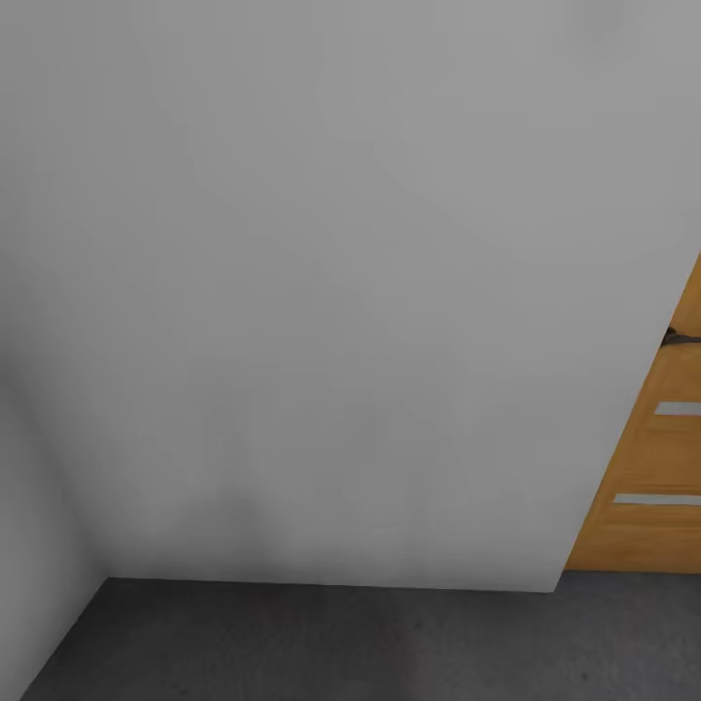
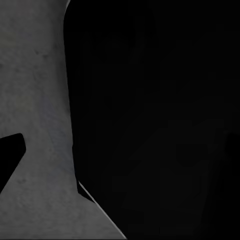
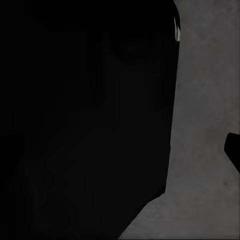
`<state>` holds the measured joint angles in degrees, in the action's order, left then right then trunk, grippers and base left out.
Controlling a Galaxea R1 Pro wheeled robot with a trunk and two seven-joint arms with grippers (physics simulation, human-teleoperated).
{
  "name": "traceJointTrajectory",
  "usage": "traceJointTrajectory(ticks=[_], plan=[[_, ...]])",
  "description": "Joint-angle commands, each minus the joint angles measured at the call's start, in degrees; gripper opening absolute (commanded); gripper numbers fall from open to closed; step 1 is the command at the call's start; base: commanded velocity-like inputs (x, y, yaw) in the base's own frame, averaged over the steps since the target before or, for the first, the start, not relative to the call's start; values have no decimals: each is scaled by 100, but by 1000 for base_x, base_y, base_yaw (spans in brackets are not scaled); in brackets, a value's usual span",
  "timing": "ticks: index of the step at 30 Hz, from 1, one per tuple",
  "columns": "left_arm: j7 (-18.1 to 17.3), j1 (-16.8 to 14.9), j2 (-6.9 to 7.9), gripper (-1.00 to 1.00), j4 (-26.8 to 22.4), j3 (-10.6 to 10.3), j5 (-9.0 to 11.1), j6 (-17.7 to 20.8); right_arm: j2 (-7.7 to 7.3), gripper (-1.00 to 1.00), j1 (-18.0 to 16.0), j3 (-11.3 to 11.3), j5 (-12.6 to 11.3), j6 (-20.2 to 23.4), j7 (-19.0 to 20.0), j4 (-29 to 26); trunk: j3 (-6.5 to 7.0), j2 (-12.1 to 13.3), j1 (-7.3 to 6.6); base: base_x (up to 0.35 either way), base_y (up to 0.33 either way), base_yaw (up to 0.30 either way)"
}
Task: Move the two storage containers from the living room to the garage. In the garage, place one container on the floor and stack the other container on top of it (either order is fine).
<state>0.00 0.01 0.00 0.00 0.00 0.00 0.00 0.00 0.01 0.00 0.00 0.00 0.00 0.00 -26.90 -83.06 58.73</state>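
I am in the garage, facing a plain pale grey wall point(image 1: 341, 292) above the dark grey concrete floor point(image 1: 341, 643). The two storage containers and the living room are out of view. In the left wrist view a black fingertip point(image 2: 10, 155) juts in over the speckled floor point(image 2: 35, 75). In the right wrist view another black fingertip point(image 3: 233, 150) shows against the floor point(image 3: 205, 100). Nothing shows between the fingers, and I cannot tell whether either gripper is open or shut.
An orange wooden door point(image 1: 652, 458) with a dark handle stands at the right, past the wall's end. Two walls meet in a corner at the lower left. A large black bulk point(image 2: 160, 120) point(image 3: 85, 110) blocks most of both wrist views.
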Motion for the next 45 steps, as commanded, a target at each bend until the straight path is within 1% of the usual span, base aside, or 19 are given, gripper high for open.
traceJointTrajectory(ticks=[1, 2, 5, 6, 8, 12, 19, 21, 25, 32, 45], plan=[[30, -9, -33, 100, -33, 33, 33, -33, -30, 100, -9, 33, 33, -33, -9, 18, -3, -2, 0, 0, 0, 0], [10, -9, -65, 100, -66, 66, 65, -65, -35, 100, -9, 54, 62, -65, -9, 14, -3, -2, 0, 0, 0, 0], [-3, -9, -156, 100, -163, 76, 161, -162, -38, 100, -9, 60, 68, -123, -9, 12, -3, -2, 0, 0, 0, 0], [-12, -9, -138, 100, -173, 74, 136, -165, -40, 100, -9, 65, 76, -93, -9, 11, -3, -2, 0, 0, 0, 0], [-20, -9, -158, 100, -204, 77, 111, -114, -46, 100, -9, 73, 98, -95, -9, 10, -3, -2, 0, 0, 0, 0], [-26, -9, -190, 100, -235, 79, 114, -83, -35, 100, -9, 67, 107, -224, -9, 9, -3, -2, 0, 0, 0, -29], [-25, -9, -191, 100, -245, 57, 109, -86, -23, 100, -9, 50, 56, -310, -15, 9, -3, -2, 0, 0, 0, -216], [-20, -9, -168, 100, -251, 34, 97, -87, -25, 100, -9, 37, 45, -314, -16, 9, -3, -2, 0, 0, 0, -279], [-6, -9, -39, 100, -269, 7, 66, -88, -20, 100, -9, 29, 37, -315, -19, 9, -3, -2, 0, 0, 0, -287], [0, -9, 176, 100, -272, -1, 72, -88, -27, 100, -9, 27, 32, -308, -20, 9, -3, -2, 0, 0, 0, -291], [0, -9, 185, 100, -273, -9, 75, -88, -35, 100, -9, 31, 32, -310, -18, 9, -3, -2, 0, 0, 0, -292]])
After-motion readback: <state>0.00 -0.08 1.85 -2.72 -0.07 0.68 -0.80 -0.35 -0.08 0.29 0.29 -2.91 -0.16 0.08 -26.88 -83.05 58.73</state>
